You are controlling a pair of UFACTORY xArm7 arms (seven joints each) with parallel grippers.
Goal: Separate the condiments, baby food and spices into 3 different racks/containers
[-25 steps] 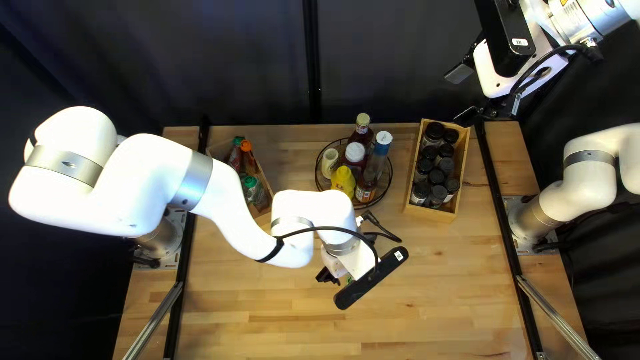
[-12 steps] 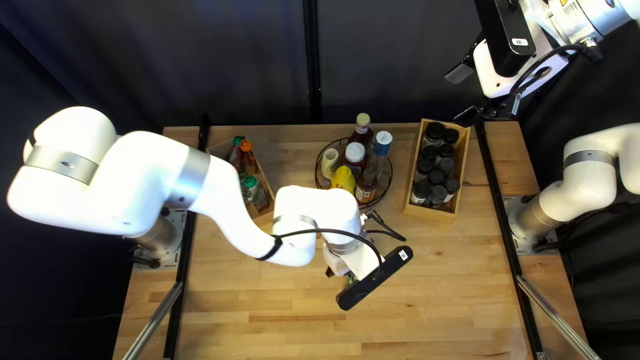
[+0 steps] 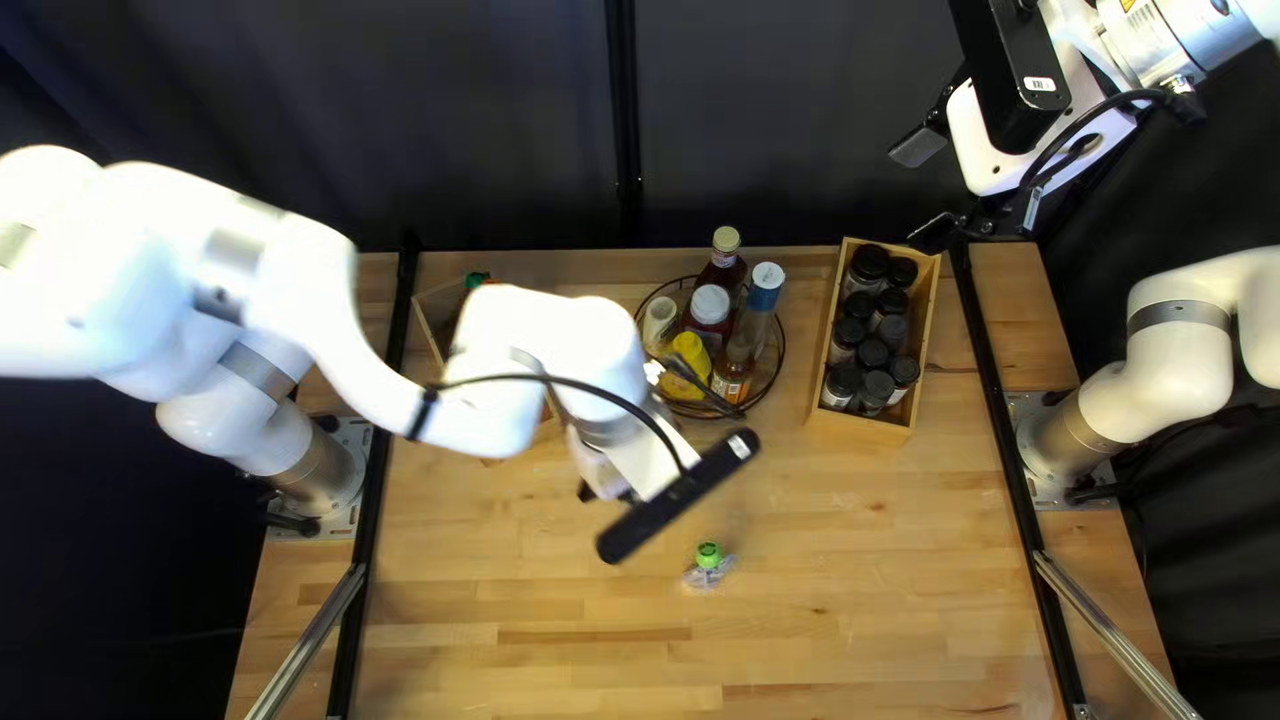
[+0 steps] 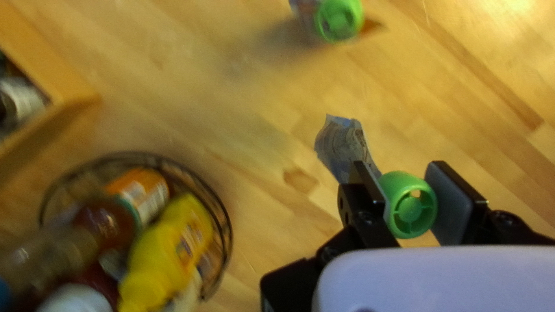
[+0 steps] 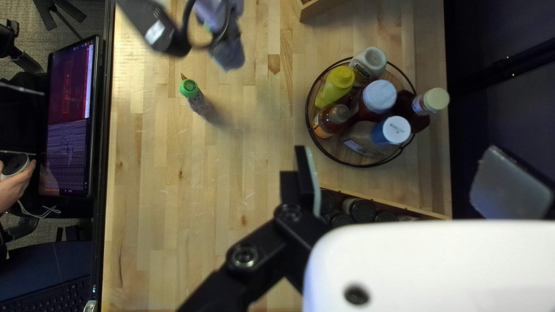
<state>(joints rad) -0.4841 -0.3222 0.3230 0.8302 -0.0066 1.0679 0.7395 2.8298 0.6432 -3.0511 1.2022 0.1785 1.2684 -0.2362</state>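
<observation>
My left gripper (image 4: pixel 403 176) pinches the crinkled grey pouch (image 4: pixel 344 145) by its green plastic cap (image 4: pixel 409 215), probably to spare its soft body, while my right gripper (image 5: pixel 402 173) gapes empty.

Dark curtain (image 3: pixel 480 120) behind pale wooden table (image 3: pixel 854 587); lit monitor (image 5: pixel 69 115) beside it, gray floor (image 5: pixel 89 13).

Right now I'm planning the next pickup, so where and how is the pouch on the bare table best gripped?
I would take the pouch by its green cap, coming down from above and closing on opposite sides. It appears to stand cap up, and the cap is round and chunky, while the crinkled body would probably give.
</observation>
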